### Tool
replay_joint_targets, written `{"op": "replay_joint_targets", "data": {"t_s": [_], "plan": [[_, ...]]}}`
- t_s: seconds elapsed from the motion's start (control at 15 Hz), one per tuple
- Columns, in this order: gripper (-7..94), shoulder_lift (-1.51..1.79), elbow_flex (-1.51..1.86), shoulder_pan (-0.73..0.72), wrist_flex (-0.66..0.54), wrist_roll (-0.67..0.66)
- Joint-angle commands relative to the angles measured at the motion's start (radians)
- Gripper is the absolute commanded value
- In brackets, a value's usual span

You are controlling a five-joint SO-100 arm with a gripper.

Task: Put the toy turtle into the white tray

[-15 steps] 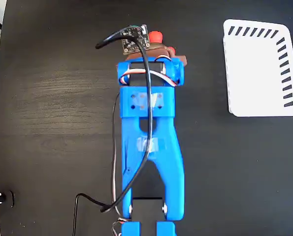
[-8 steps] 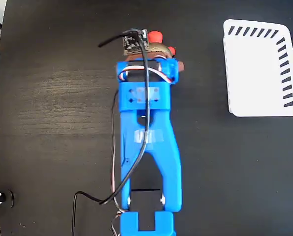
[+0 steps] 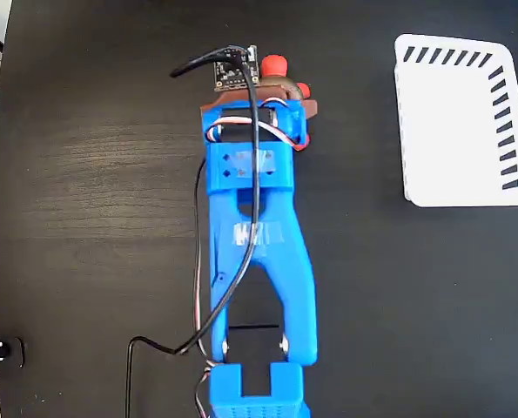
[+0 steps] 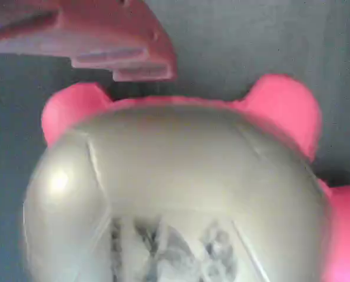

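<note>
Tool (image 3: pixel 272 83) over the shiny silver-domed, red-footed toy turtle (image 4: pixel 175 200), grip unclear; a loose pinch could drop it short of the slotted white plastic tray (image 3: pixel 459 122).

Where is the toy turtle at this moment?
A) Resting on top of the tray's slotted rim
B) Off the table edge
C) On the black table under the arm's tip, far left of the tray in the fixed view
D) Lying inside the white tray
C: the toy turtle shows its red parts at the arm's tip on the table, while the white tray holds nothing.
</note>
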Motion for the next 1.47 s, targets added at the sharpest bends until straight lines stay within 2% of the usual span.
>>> {"op": "replay_joint_targets", "data": {"t_s": [0.0, 0.13, 0.47, 0.67, 0.87, 1.0, 1.2, 1.4], "plan": [[59, 0.040, 0.006, 0.003, -0.026, 0.009], [59, 0.026, 0.009, 0.011, -0.046, 0.009], [50, 0.011, 0.011, 0.028, -0.067, 0.003], [32, 0.005, 0.011, 0.048, -0.077, 0.005], [5, 0.012, 0.017, 0.061, -0.089, -0.023], [1, 0.049, 0.028, 0.048, -0.081, -0.077], [-2, 0.127, 0.018, 0.040, -0.006, -0.135], [-2, 0.256, 0.034, 0.091, 0.038, -0.178]]}}
